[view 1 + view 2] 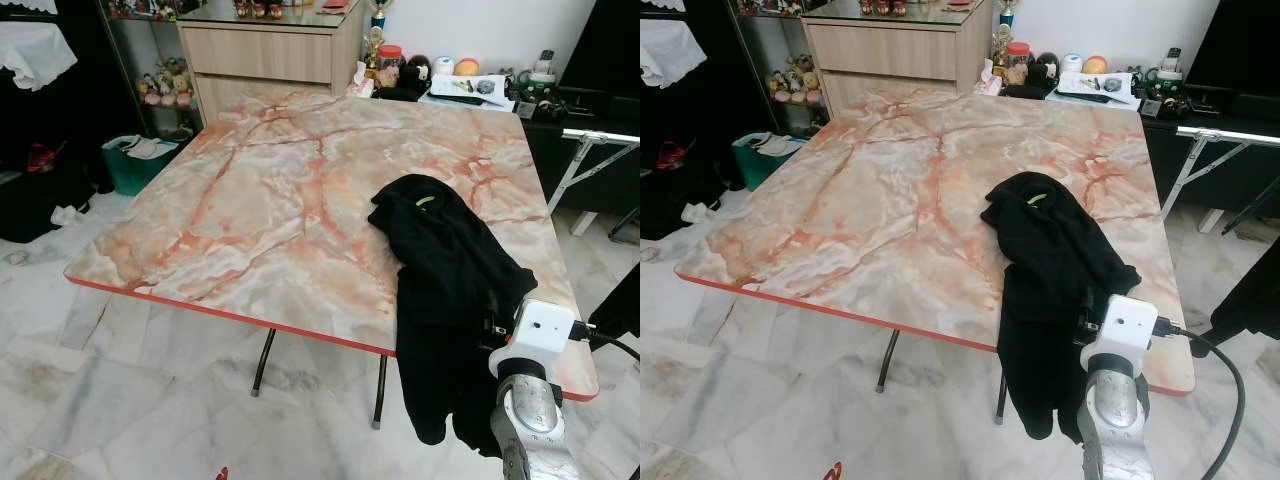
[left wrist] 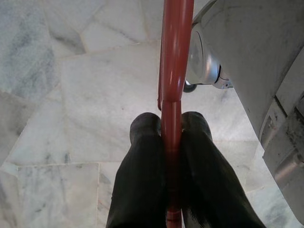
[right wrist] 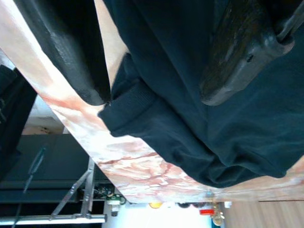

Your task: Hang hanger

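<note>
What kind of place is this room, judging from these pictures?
Probably a home living room: a marble-patterned folding table with a black garment, a wooden cabinet beside a shelf of figurines, and a marble-tiled floor.

Red plastic hanger [image 2: 173, 71]: slim glossy bar, pinched between two black fingers [image 2: 142, 175] of left gripper [image 2: 170, 142], held above pale marble floor tiles. Red tip [image 1: 221, 473] peeks at bottom edge of head view. Black garment [image 1: 445, 265]: crumpled on table's near right corner, lower part draped over edge, small green label at neck.
</note>
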Robot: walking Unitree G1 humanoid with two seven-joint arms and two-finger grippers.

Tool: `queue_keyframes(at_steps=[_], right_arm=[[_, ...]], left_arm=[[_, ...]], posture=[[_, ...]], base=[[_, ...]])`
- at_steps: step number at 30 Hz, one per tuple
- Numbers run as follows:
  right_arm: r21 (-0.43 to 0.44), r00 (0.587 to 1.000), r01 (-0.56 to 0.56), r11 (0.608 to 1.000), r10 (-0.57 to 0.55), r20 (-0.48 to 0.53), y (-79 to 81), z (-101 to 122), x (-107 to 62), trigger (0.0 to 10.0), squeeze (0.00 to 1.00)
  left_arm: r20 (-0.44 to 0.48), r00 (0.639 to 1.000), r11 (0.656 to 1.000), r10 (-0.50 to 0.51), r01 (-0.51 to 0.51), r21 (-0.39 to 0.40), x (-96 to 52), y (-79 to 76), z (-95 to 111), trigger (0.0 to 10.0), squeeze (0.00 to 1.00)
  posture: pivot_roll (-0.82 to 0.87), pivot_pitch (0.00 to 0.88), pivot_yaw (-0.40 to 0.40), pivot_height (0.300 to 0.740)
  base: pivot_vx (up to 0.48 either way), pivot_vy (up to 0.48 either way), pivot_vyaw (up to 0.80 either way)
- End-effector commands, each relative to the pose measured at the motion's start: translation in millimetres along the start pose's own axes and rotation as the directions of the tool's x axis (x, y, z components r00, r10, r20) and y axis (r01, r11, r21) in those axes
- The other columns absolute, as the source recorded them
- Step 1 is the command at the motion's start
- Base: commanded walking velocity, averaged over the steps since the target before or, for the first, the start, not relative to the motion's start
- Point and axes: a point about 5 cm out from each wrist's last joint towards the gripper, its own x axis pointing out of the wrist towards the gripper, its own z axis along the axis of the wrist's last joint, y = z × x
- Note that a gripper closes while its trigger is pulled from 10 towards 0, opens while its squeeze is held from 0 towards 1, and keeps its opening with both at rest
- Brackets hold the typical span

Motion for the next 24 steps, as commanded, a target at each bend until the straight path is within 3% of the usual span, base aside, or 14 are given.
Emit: queue_keyframes(at_steps=[1,7,24], right_arm=[[0.001,0.999,0.031,1.0,-0.031,-0.014,-7.1,-5.3,-4.4,10.0,0.0],[-0.003,0.999,0.036,0.999,-0.036,-0.011,-9.1,-4.8,-5.1,10.0,0.0],[0.001,0.999,0.038,0.999,-0.038,-0.003,-7.1,-2.6,-2.6,10.0,0.0]], left_arm=[[0.005,1.0,1.0,-0.018,0.018,0.006,0.9,-4.9,2.1,10.0,0.0],[0.005,1.0,0.999,-0.026,0.025,0.038,1.1,-5.2,3.1,10.0,0.0],[0.006,1.0,0.999,-0.025,0.024,0.033,1.3,-5.6,3.4,10.0,0.0]], posture=[[0.07,0.072,0.008,0.74],[0.06,0.073,0.009,0.74],[0.06,0.068,0.005,0.74]], base=[[0.0,0.0,0.0],[0.0,0.0,0.0],[0.0,-0.341,0.0]])
